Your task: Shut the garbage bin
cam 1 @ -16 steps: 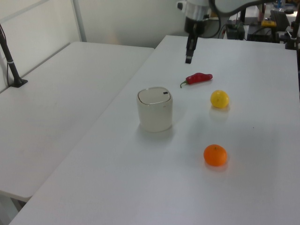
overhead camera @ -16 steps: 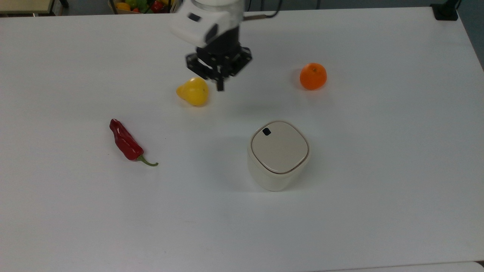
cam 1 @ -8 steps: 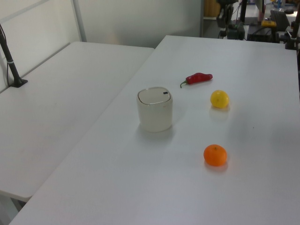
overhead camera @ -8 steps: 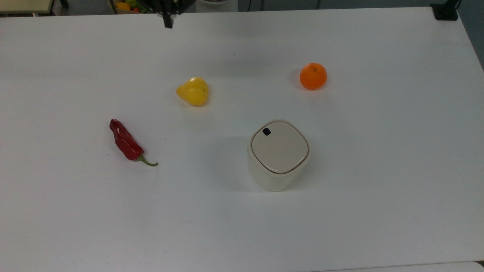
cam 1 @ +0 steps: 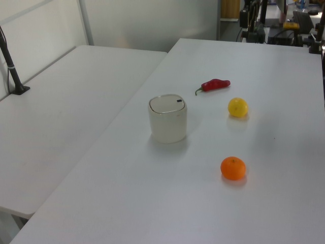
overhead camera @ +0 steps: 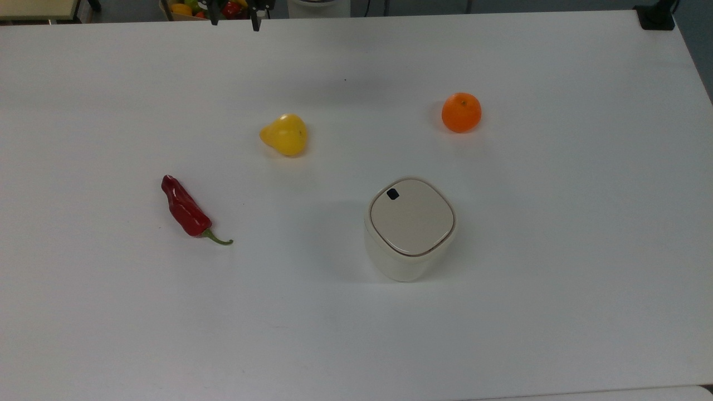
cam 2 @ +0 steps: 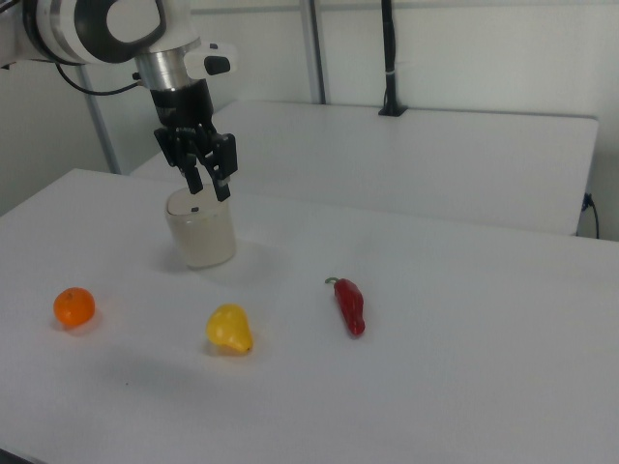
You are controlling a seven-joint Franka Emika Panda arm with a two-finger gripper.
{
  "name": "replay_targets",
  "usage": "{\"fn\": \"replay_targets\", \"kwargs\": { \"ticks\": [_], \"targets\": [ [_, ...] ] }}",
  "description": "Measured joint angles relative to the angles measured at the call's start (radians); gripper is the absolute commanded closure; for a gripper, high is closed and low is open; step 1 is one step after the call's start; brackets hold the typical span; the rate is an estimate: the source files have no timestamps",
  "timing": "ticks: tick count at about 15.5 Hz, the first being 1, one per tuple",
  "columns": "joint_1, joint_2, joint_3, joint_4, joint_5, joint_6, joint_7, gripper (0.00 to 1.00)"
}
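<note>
The cream garbage bin (overhead camera: 411,228) stands on the white table (overhead camera: 557,278) with its flat lid (overhead camera: 412,216) lying down flush and a small black mark at one corner. It also stands in the left view as the bin (cam 1: 167,122) and in the right view as the bin (cam 2: 201,237). My gripper (overhead camera: 234,15) hangs high at the top view's upper edge, far from the bin, open with nothing between its fingers. In the right view the gripper (cam 2: 208,184) is raised, its black fingers spread.
A red chili pepper (overhead camera: 186,211), a yellow pear (overhead camera: 285,135) and an orange (overhead camera: 461,112) lie on the table around the bin. A box of fruit (overhead camera: 195,8) sits beyond the far edge. A second white table (cam 1: 66,101) adjoins this one.
The gripper rose and drew back from above the pear to the top view's upper edge, and its fingers went from shut to open. The bin and fruit stayed put.
</note>
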Motion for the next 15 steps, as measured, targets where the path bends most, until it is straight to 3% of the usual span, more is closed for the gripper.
{"fn": "replay_targets", "kwargs": {
  "ticks": [15],
  "targets": [
    [0.000, 0.000, 0.001, 0.000, -0.011, 0.000, 0.000, 0.00]
  ]
}}
